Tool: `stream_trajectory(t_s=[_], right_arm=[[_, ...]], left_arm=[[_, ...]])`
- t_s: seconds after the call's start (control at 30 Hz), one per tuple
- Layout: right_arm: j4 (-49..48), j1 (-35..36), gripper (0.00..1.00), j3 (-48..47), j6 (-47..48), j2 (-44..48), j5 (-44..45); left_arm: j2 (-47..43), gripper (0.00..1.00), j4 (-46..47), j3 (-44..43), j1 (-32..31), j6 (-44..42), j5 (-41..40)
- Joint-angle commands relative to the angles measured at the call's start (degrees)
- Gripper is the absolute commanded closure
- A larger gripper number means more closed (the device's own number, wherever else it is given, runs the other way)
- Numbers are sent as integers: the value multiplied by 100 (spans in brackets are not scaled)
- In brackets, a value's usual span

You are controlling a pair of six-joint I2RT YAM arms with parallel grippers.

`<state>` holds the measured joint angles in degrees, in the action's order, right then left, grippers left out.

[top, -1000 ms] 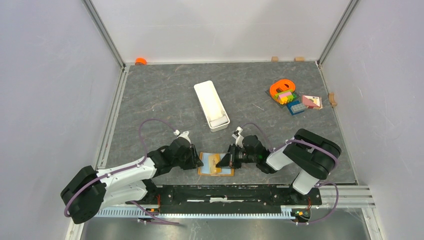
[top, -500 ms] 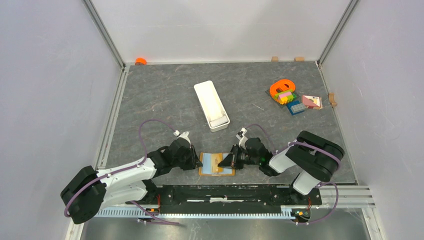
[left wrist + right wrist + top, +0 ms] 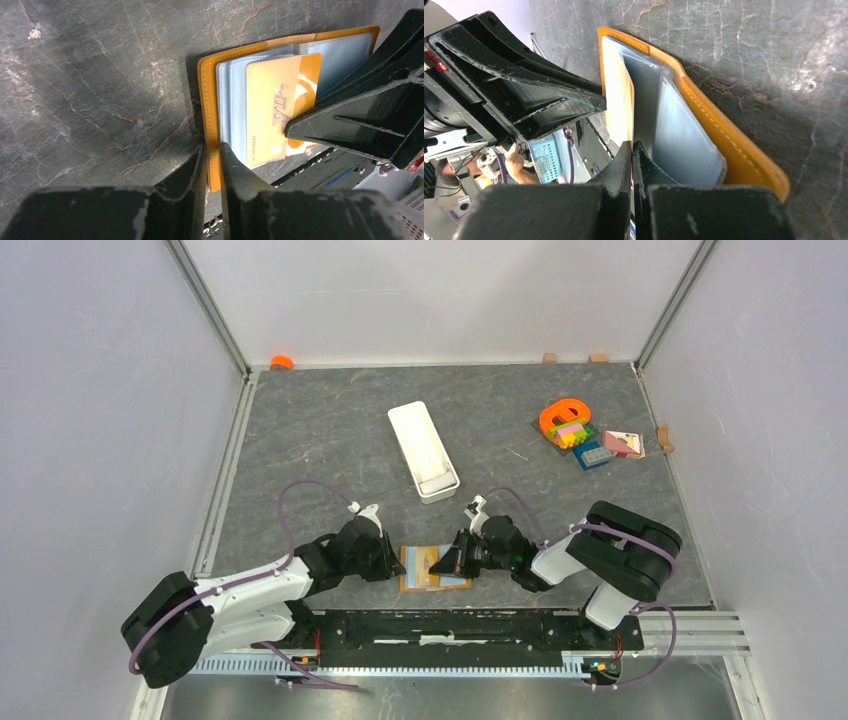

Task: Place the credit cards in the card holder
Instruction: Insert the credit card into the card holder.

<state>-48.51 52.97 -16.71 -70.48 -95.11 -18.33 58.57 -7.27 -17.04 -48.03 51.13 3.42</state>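
Observation:
The card holder (image 3: 452,581) lies open on the table's near edge, orange with pale blue-grey pockets (image 3: 681,137). My left gripper (image 3: 397,562) (image 3: 212,148) is shut on the orange cover's left edge (image 3: 208,100). A gold credit card (image 3: 277,102) marked VIP lies over the pockets, partly tucked among them. My right gripper (image 3: 449,562) (image 3: 631,145) comes from the right, shut on the card's thin edge (image 3: 618,95). Each arm's black fingers (image 3: 350,120) show in the other wrist view.
A long white tray (image 3: 423,450) stands behind the holder. An orange ring on coloured bricks (image 3: 566,424) and a blue and pink piece (image 3: 610,448) sit at the back right. Small blocks (image 3: 665,437) line the walls. The arms' base rail (image 3: 470,625) runs just below the holder.
My left gripper's jaws have narrowed onto the holder's cover edge. The right gripper shifted slightly right, then back left with the card; the holder moved a little.

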Motion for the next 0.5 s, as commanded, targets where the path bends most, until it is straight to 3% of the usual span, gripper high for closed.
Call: stream_trajectory(t_s=[0.0,0.17,0.37,0.47], right_arm=[[609,107,98,-249,337,-102,391],[1399,117,86,-355,777,297,779],[2826,118,62,-712,1551,1132,1517],[3486,118,55,-989,1952,1423,1785]], left_arm=[[96,79,372,122,-82,159,271],[1,80,265,122,-92,176,161],[-275,78,50,98,-92,180,26],[-378,76,-67,24,-92,144,-7]])
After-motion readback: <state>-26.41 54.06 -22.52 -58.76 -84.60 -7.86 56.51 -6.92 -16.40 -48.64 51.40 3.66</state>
